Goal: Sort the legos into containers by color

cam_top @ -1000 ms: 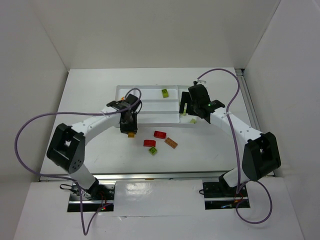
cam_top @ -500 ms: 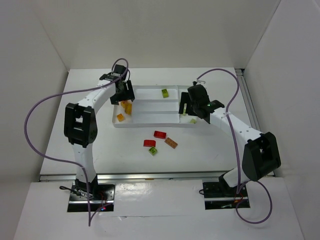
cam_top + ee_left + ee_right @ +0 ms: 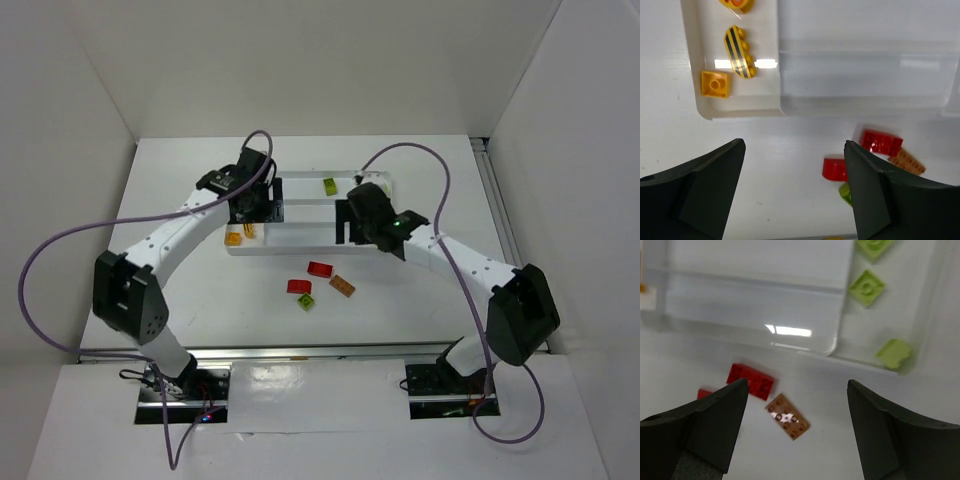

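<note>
Now, with left gripper [image 3: 794, 150] and right gripper [image 3: 797, 387] both wide and empty over the white tray [image 3: 298, 232], reaching together for the red bricks [image 3: 320, 268] just beside it risks a collision

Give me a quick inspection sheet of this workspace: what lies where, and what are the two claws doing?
Surface: white table, four bricks loose on it.
Job's things: white tray; yellow bricks in its left end compartment, pale green bricks in its right end compartment, one green brick in the far compartment. On the table: two red bricks, a brown brick, a bright green brick.
Clutter: nothing seen.
Grippers: left gripper and right gripper both open, empty, over the tray's near edge.
Cables: purple cables, one per arm.
Surroundings: white walls.
</note>
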